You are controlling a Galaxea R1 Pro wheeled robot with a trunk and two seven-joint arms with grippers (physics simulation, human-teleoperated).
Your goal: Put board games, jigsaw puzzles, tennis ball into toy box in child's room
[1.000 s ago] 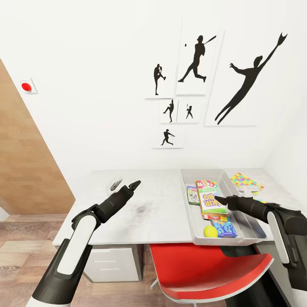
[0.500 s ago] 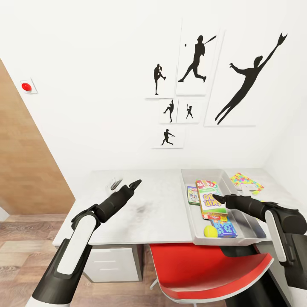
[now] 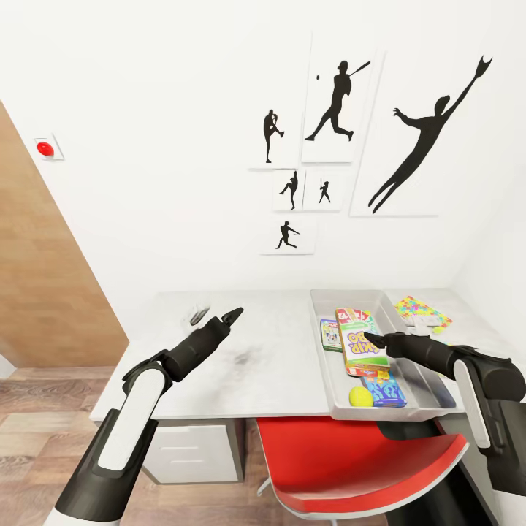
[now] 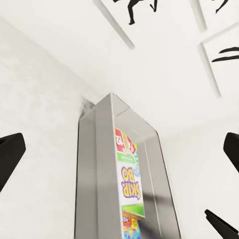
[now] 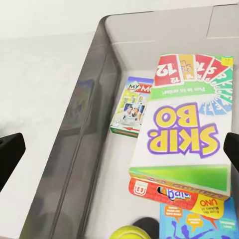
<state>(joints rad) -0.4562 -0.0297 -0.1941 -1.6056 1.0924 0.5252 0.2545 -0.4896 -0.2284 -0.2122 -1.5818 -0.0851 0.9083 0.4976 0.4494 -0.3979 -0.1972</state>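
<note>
Red chair (image 3: 351, 460) nearest, tucked under counter (image 3: 248, 365). Toy box (image 3: 332, 398) on counter holds tennis ball (image 3: 359, 396), blue game (image 3: 386, 387), Skip-Bo (image 3: 358, 340), Monopoly (image 3: 329, 334). Right hand (image 3: 374, 340) over box, fingers spread, empty. Left hand (image 3: 232, 315) open over bare counter. Beyond box: jigsaw puzzles (image 3: 422, 313) lying outside. Judged step: puzzles remain; next, right hand reaches past box, pinches thin edge.

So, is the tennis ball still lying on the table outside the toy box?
No, the tennis ball lies inside the toy box, at its near end beside the blue board game.
</note>
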